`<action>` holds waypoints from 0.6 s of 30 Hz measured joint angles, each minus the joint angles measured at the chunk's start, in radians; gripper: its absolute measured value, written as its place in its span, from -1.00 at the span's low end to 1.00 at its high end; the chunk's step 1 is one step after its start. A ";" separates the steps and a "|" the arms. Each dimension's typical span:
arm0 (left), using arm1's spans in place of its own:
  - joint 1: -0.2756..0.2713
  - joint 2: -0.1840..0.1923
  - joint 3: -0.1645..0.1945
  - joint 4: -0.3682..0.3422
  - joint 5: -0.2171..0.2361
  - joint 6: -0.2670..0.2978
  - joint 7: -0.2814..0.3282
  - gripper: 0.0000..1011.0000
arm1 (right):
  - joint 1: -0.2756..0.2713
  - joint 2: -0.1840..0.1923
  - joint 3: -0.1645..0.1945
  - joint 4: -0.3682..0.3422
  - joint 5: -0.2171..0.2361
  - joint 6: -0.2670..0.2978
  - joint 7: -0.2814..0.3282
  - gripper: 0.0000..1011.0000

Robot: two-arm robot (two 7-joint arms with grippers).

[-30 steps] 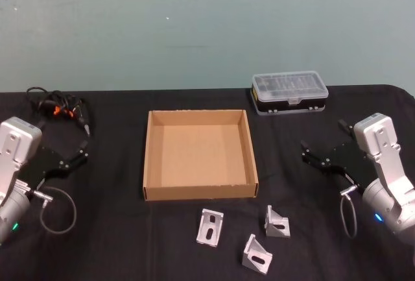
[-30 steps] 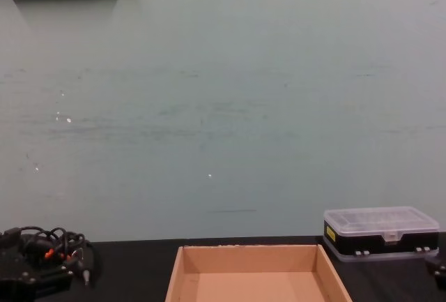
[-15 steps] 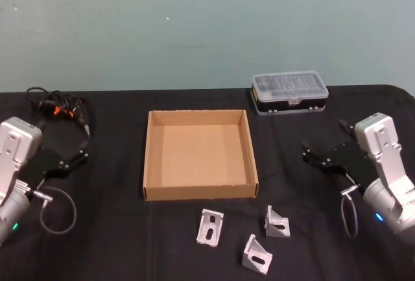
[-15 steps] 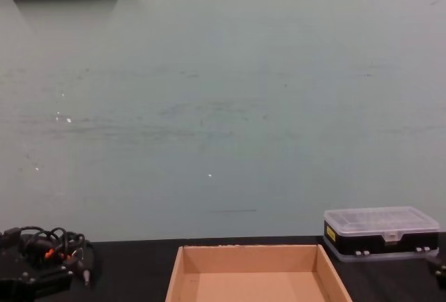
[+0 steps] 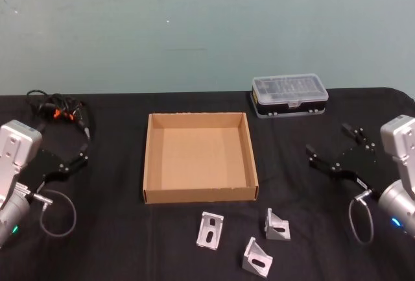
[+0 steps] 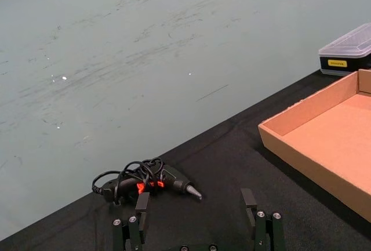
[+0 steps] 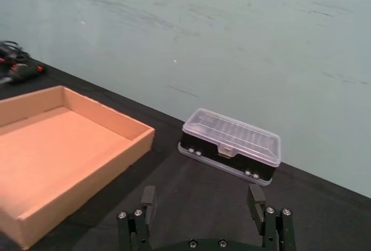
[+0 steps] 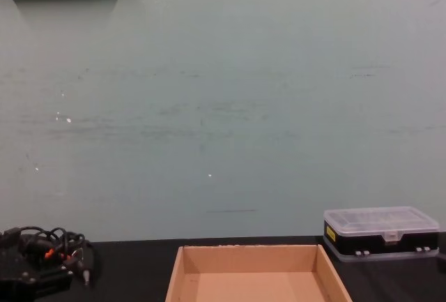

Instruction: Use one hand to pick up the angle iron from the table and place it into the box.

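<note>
1. Three pieces lie on the table (image 5: 117, 229), just in front of the box's near wall and apart from one another. They are the left angle iron (image 5: 210, 230), the right angle iron (image 5: 277, 224) and the near angle iron (image 5: 257, 257), which is closest to the robot. None is held and none is in the box.
2. They look like small, stiff pieces of bare metal. I judge them dense for their size, smooth and apt to slip, but not fragile. The safest hold is probably across two flat, parallel faces, such as a slotted flange or the two side webs, not on a sloping rib.
3. The box (image 5: 146, 158) is open-topped and empty. Its walls are low, so a modest lift should clear the rim.
4. The right gripper (image 5: 329, 143) hovers over the table to the right of the box, well apart from the pieces. Its jaws are spread wide with nothing between them. The right angle iron lies nearest to it and seems the likely first pick.
5. The left gripper (image 6: 195, 202) sits left of the box, jaws wide and empty, near a tangled cable tool (image 5: 58, 109).
6. A black case (image 5: 289, 95) stands beyond the box's far right corner, out of the likely path.
</note>
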 joint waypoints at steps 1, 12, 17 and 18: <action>0.000 0.000 0.000 0.000 0.000 0.000 0.000 0.98 | -0.005 0.003 0.004 -0.004 0.006 -0.002 0.010 0.99; 0.000 0.000 0.000 0.000 0.000 0.000 0.000 0.98 | -0.093 0.064 0.066 -0.080 0.116 -0.018 0.167 0.99; 0.000 0.000 0.000 0.000 0.000 0.000 0.000 0.98 | -0.127 0.091 0.090 -0.102 0.167 -0.019 0.249 0.99; 0.000 0.000 0.000 0.000 0.000 0.000 0.000 0.98 | -0.131 0.094 0.092 -0.104 0.172 -0.020 0.262 0.99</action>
